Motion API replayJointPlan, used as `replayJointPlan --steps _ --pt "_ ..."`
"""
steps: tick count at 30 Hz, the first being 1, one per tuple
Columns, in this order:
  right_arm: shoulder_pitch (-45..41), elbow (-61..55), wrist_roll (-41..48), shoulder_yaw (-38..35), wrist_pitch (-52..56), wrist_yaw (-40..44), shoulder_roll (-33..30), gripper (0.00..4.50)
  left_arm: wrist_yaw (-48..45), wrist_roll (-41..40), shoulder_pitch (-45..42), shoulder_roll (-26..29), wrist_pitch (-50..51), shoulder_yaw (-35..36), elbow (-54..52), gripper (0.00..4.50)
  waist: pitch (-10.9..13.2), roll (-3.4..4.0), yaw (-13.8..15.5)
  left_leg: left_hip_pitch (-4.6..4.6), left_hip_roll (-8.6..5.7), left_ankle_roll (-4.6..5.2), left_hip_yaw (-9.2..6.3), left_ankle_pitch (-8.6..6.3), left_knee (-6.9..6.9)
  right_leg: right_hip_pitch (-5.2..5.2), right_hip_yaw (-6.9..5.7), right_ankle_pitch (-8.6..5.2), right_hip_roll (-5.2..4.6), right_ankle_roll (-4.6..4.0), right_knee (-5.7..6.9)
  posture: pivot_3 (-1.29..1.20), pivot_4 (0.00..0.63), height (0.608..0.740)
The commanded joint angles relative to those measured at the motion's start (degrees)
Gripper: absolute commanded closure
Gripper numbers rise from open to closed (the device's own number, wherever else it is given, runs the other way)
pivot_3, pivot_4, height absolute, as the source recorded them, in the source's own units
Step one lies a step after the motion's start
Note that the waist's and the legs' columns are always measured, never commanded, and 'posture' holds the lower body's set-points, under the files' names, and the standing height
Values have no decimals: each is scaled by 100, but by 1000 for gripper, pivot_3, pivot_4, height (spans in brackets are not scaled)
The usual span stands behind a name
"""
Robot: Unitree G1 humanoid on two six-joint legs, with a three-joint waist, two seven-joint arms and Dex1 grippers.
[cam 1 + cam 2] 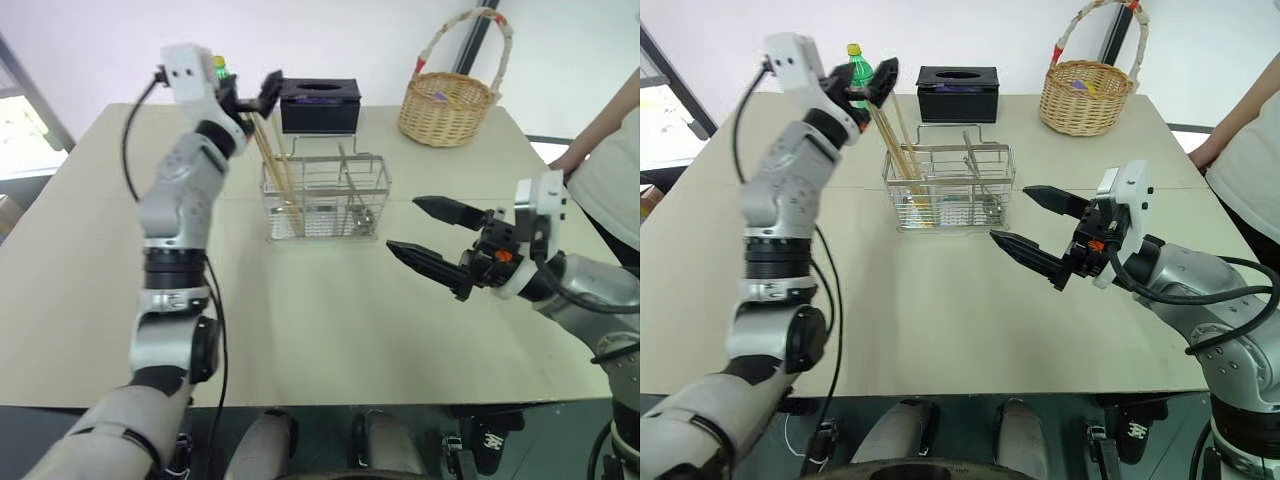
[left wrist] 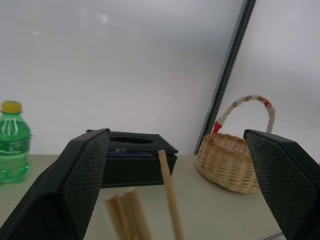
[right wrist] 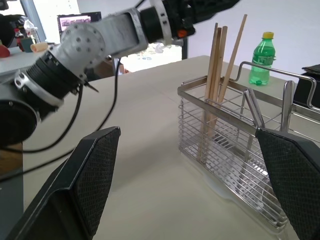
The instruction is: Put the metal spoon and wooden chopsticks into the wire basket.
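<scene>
The right gripper (image 1: 428, 232) waits spread and empty at four o'clock of the basket (image 1: 322, 197). Chopsticks (image 1: 276, 165) lean in its nine-o'clock compartment, spoon (image 1: 366, 215) at three o'clock. Above the stick tops the left gripper (image 1: 872, 78) gapes, released.

Left arm raised and stretched forward, forearm angled up, wrist high. Left tool (image 1: 872, 82) at the top, fingers spread wide, nothing between them. Right arm bent at the elbow, forearm held low and level, pointing inward to the left. Right tool (image 1: 425, 235) fingers wide apart, empty.
</scene>
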Motion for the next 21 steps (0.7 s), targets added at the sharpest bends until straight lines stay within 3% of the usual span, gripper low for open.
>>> replayJointPlan --steps 1,5,9,14,21 --pt "-25 140 -327 -116 -252 296 -213 0 -1118 -204 -104 1036 597 -92 -593 34 2 1 -4 -1 0 0 0 0 0 0 0 0 0 0 -1 0 150 661" --pt "12 521 -883 -77 -528 677 -474 0 -2697 -69 517 2568 628 -370 -1113 34 3 15 -44 2 -1 2 3 -1 -8 -2 2 -1 0 -2 -3 0 150 661" --pt "-5 984 -1257 -90 -781 1055 -627 0 -3650 -139 1435 3621 540 -160 -1631 34 8 26 -68 9 2 2 7 -1 -24 -1 6 -3 -4 -5 -6 0 150 661" --pt "-95 1331 -1577 -18 -1019 1386 -689 0 -4026 -374 2281 4089 662 351 -2188 34 10 25 -5 8 4 2 2 -1 -19 2 5 -13 -13 -24 -8 0 150 661" --pt "-464 1395 -1653 267 -1107 1481 -398 0 -3893 -423 3051 4300 948 749 -2977 34 13 29 -3 7 7 3 4 -2 -27 0 8 -13 -17 -23 -15 0 150 661"
